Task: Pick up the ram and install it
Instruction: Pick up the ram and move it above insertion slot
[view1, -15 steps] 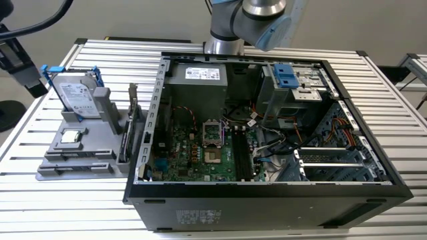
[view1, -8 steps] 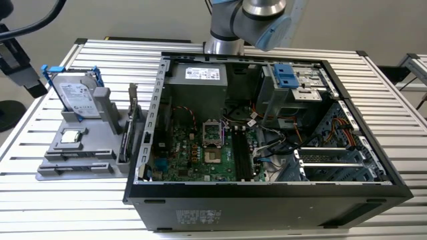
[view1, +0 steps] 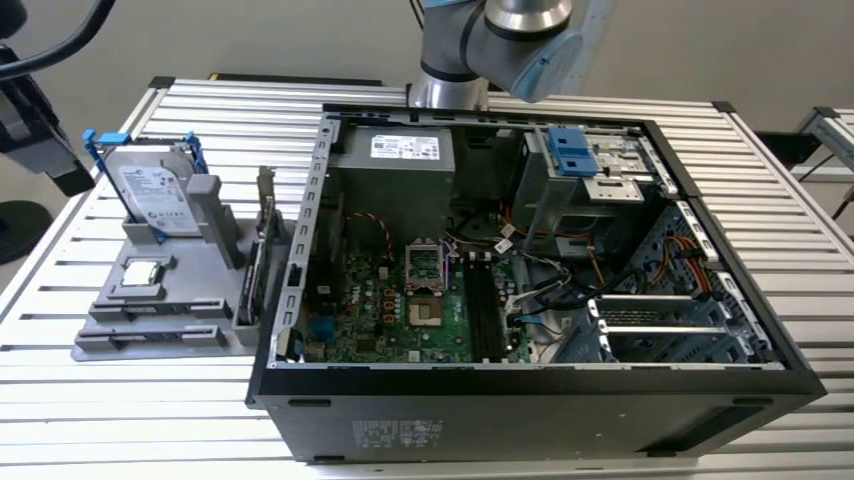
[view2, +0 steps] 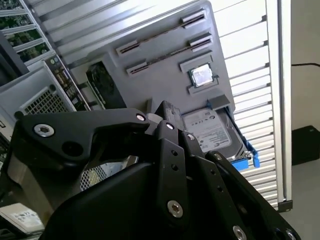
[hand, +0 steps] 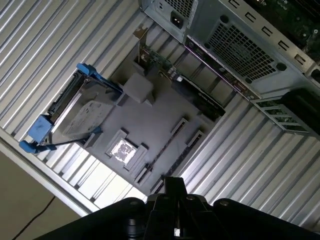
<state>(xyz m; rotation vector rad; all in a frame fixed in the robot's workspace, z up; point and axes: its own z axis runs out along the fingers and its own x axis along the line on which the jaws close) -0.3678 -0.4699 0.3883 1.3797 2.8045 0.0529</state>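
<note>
Above the grey parts holder (hand: 150, 112), your end effector (hand: 171, 192) hangs in the air. In the first wrist view its dark tip points down toward the holder's slotted end. You can tell from the wrist views that it is clenched.

The ram (view2: 160, 35) sits in the holder, standing on edge along one of the narrow slots. You see it as a thin brownish strip in the second wrist view. It is apart from the end effector, and its chips and label are turned out of sight.

Just beside those slots, a processor chip (hand: 121, 150) lies flat in a square recess and catches the light. Past it, at the holder's other end, a hard drive (hand: 82, 117) leans tilted in a blue caddy (hand: 40, 127). Along the holder's side nearest the computer, a card (hand: 155, 60) with a metal bracket stands upright.

The holder rests on the slatted metal bench (view1: 134, 420), just beside the open computer case (view1: 534, 400) and on the exterior view's left of it. Inside the case you can see the green motherboard (view1: 360, 300) lying flat. The long black slots (view1: 483, 310) run side by side near its middle. The arm (view1: 534, 35) rises behind the case, at the top of the exterior view.
</note>
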